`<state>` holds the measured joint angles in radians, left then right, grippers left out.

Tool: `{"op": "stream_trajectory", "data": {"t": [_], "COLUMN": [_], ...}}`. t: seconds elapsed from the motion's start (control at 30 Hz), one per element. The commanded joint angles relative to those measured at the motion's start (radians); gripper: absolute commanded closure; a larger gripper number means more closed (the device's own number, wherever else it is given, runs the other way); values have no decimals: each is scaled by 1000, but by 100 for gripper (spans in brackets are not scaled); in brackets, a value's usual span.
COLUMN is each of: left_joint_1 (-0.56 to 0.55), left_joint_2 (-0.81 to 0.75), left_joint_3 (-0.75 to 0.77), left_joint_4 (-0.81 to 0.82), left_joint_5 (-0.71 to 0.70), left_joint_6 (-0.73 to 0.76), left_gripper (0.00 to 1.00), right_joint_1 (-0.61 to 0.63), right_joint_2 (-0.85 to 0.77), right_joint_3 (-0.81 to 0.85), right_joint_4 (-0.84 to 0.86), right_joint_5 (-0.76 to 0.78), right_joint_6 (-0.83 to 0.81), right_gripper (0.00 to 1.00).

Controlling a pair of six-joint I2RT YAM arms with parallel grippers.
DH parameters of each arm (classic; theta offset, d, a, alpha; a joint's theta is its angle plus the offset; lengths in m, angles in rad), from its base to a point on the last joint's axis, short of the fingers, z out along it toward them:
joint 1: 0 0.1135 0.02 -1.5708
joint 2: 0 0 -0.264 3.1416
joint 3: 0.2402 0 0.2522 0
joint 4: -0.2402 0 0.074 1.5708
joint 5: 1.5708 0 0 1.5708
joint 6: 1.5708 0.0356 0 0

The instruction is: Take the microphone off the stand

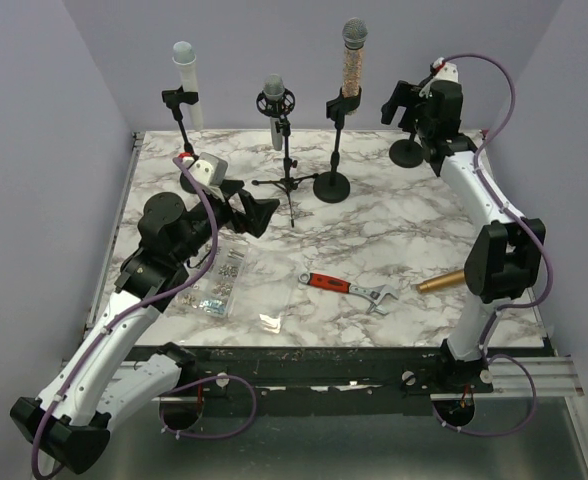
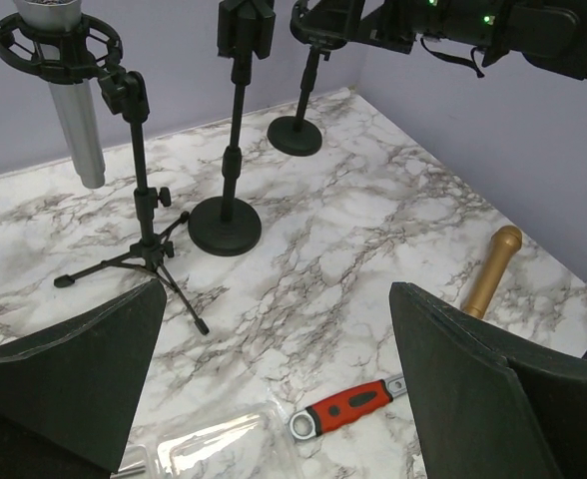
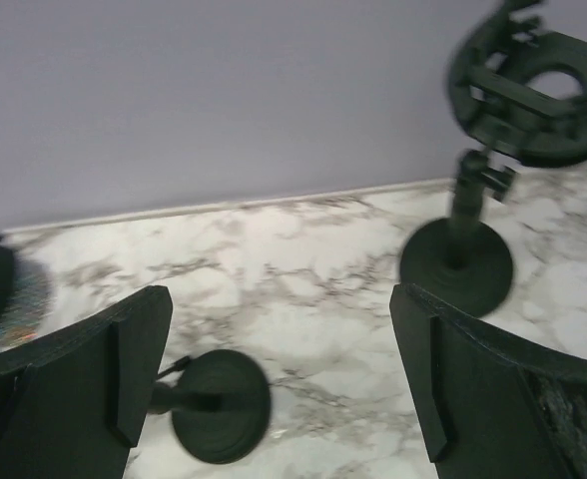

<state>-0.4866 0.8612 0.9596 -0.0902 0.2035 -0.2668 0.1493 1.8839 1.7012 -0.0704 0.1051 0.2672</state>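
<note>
Seen from the top camera, the light is bright, soft and even, as if from overhead. The marble tabletop (image 1: 394, 240) is evenly lit and the shadows under the stands are short and faint. Small glints of glare sit on the plastic bag (image 1: 219, 280) at 7 o'clock. Focus is crisp, and the table edges bow slightly towards the corners.

The left wrist picture is just as bright and sharp. The left gripper's fingers (image 2: 64, 379) are near-black shapes at 7 and 5 o'clock, and a soft sheen runs along the gold microphone (image 2: 491, 271) at 4 o'clock.

The right wrist picture is blurred throughout. The stand (image 3: 533, 85) at 2 o'clock is smeared, and the right gripper's fingers (image 3: 94, 389) are dark and soft-edged.
</note>
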Motion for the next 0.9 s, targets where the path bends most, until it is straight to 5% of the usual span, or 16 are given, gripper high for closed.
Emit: {"op": "stream_trajectory", "data": {"t": [0.0,0.27,0.87], "left_joint_1": [-6,-5,-6], "left_joint_2": [4,14,15], "left_joint_3": [11,7,9], "left_joint_4": [39,40,34], "left_joint_5": [57,48,45], "left_joint_6": [-8,4,14], "left_gripper": [2,1,1], "right_joint_1": [6,23,150], "right_joint_2": [-65,-3,84], "right_joint_3": [-3,193,383], "right_joint_4": [61,113,73], "right_joint_5": [-384,-585,-371], "right_joint_6": [-9,39,-101], "right_gripper": [0,0,3]}}
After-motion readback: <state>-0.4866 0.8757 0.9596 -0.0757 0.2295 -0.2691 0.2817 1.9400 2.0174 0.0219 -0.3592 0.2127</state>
